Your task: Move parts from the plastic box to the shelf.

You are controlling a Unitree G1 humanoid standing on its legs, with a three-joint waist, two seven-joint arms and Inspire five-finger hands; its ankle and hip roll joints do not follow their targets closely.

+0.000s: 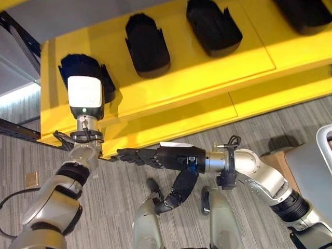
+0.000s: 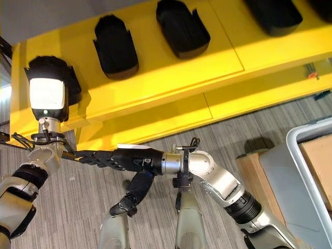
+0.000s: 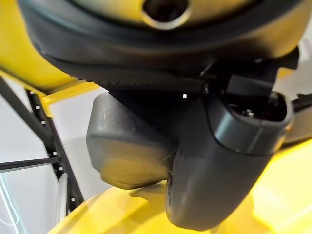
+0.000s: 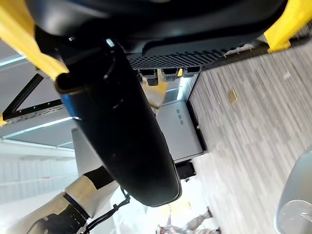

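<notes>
Left hand [image 1: 85,93] is up on the yellow shelf [image 1: 171,88] at its left end, covering a black part [image 1: 83,66]; fingers hidden behind the white hand back, so can't tell if it's holding the part or how open it is. That part sits at the shelf's left end, long axis running front-to-back across the shelf. Right hand [image 1: 155,155] is stretched out below the shelf's front edge, fingers straight and pointing toward the left arm, holding nothing, thumb hanging down. Two more black parts on the shelf: middle part [image 1: 148,45] and right part [image 1: 212,26], both with long axes front-to-back, well apart from each other. Another dark part [image 1: 306,14] sits at the far right edge. Grey plastic box [image 2: 306,171] is on the floor at right.
</notes>
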